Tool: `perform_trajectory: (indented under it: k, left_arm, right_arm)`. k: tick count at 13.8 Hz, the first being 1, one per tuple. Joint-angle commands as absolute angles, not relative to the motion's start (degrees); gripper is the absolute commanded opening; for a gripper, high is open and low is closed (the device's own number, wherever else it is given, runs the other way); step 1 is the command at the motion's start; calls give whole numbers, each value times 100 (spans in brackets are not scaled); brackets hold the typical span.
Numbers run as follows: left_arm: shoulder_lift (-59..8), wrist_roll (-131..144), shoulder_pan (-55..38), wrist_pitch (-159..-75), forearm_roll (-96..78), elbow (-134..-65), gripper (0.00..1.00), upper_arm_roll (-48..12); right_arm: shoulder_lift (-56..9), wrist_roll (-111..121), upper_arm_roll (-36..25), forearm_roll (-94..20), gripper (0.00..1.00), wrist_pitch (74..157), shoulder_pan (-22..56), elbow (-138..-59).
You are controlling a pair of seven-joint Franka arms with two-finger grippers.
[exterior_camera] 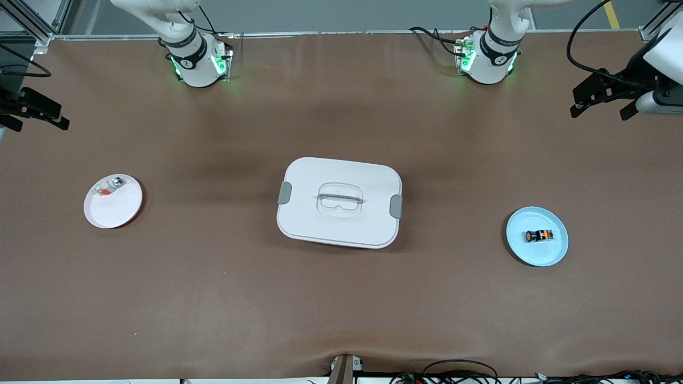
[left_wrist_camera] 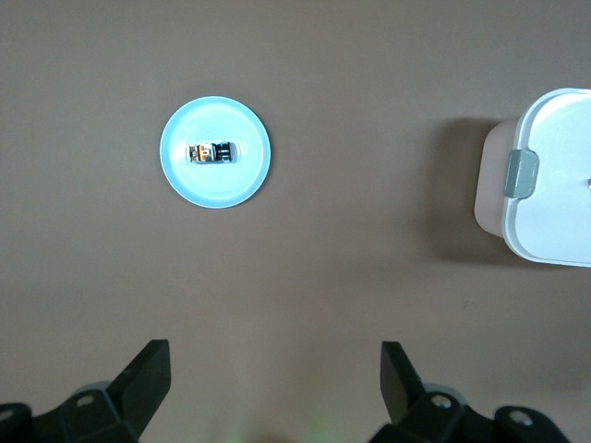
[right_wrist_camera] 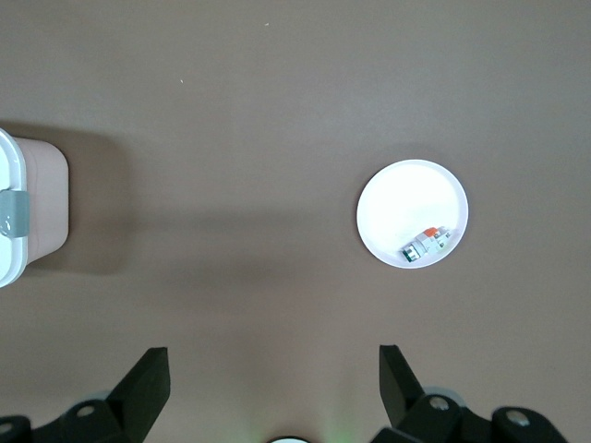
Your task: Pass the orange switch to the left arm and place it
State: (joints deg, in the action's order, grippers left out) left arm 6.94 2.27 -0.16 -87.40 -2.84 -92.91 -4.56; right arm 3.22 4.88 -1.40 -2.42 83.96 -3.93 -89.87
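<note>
Waiting at the start: left hand [exterior_camera: 603,104] hangs wide and empty over the desk's [exterior_camera: 341,298] edge, orange switch [exterior_camera: 538,235] on the white plate on the right hand's side. Right hand [exterior_camera: 34,114] likewise wide (idle). Next: descend, grasp, skirt the box [exterior_camera: 339,201].

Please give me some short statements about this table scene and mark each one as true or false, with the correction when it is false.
1. The orange switch lies on the white plate. True.
2. The box stands open without a lid. False: its lid is on, with grey latches at both ends.
3. The left pincer is closed on the switch. False: it is open, up in the air over the table's edge at the left arm's end, holding nothing.
4. The blue plate carries a small, mostly black part. True.
5. The right pincer is open and holds nothing. True.
</note>
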Motion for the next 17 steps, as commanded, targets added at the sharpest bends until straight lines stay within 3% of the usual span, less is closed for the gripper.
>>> perform_trajectory:
  k: [1,17]
  left_arm:
    - [668,290,-70,-8649,-273,-9203,100,-378]
    - [536,360,-62,-8455,132,-8921,100,-510]
  right_arm:
    - [571,545,-114,-211,100,8517,-413,-9272]
    - [571,528,-114,-211,100,8631,-413,-9264]
